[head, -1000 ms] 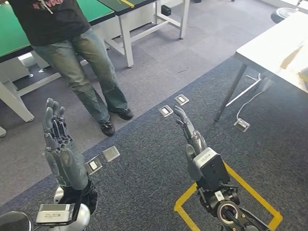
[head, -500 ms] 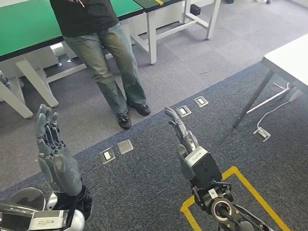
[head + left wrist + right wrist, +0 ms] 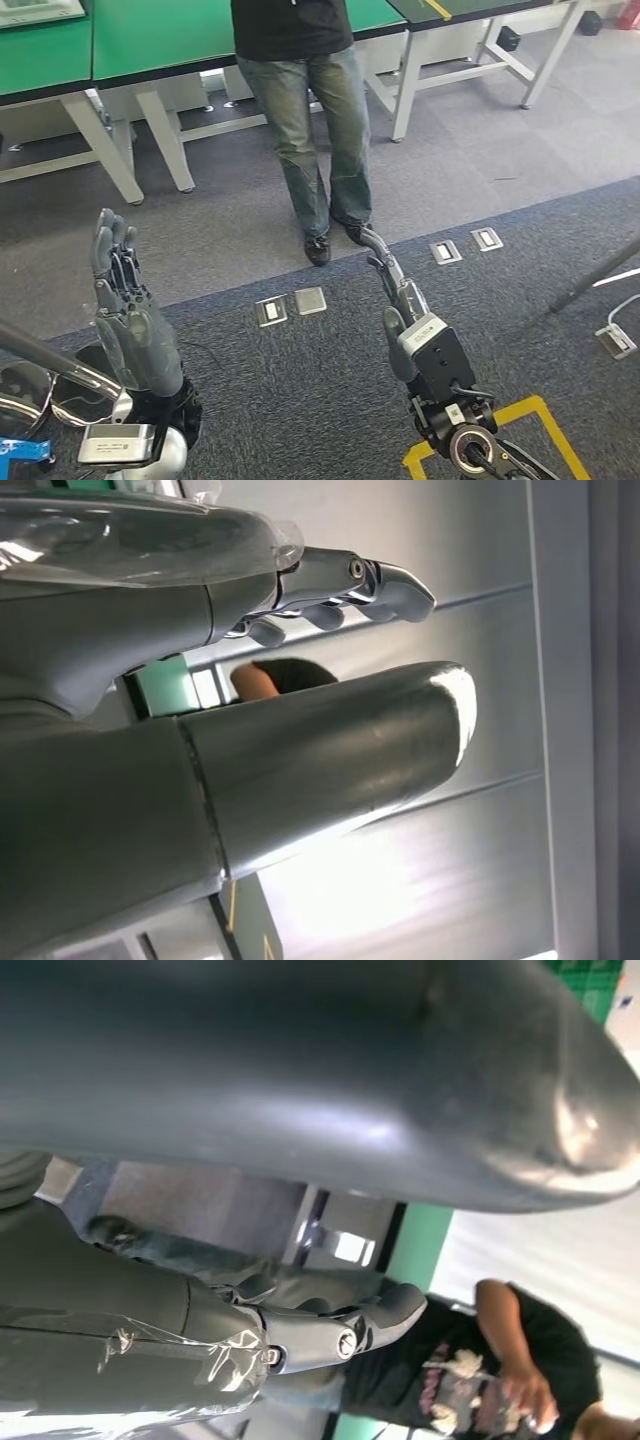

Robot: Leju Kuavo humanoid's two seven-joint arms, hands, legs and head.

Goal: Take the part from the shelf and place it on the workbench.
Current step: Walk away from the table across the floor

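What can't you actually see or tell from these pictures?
- The person in the head view: cut off above the waist by the top edge.
- The yellow floor marking in the head view: partly covered by the right robot hand and arm, and cut by the bottom edge.
- The left wrist view: the left robot hand blocks most of the background.

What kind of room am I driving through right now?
Likely a workshop or lab: green-topped workbenches on white frames, grey carpet with floor sockets and yellow tape marking. A person stands ahead.
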